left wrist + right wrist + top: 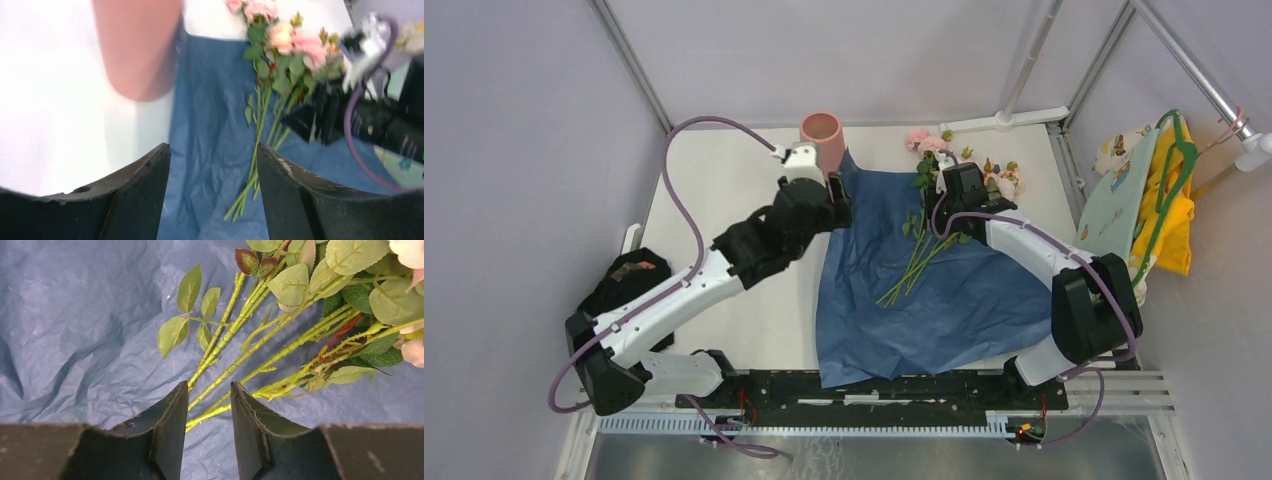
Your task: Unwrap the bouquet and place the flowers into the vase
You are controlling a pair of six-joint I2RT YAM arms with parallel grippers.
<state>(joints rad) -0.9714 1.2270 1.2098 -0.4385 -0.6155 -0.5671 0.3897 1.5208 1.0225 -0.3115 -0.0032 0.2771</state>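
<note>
The blue paper sheet (944, 300) of the bouquet lies spread flat on the white table. The flowers (916, 262) rest on it, green stems fanned toward the near side and pink blooms (922, 141) at the far edge. The salmon-pink vase (822, 134) stands upright at the sheet's far-left corner. My left gripper (838, 204) hovers open just near of the vase (137, 45), over the sheet's left edge (210, 125), nothing between its fingers. My right gripper (210, 384) is low over the stems (240, 352). A few stems cross the gap between its jaws, which stand apart.
Yellow and pale-green cloth items (1159, 200) hang on a green hanger at the right wall. A white stand base (1006, 119) sits at the back. A black object (629, 280) lies by the left edge. Metal frame posts ring the table.
</note>
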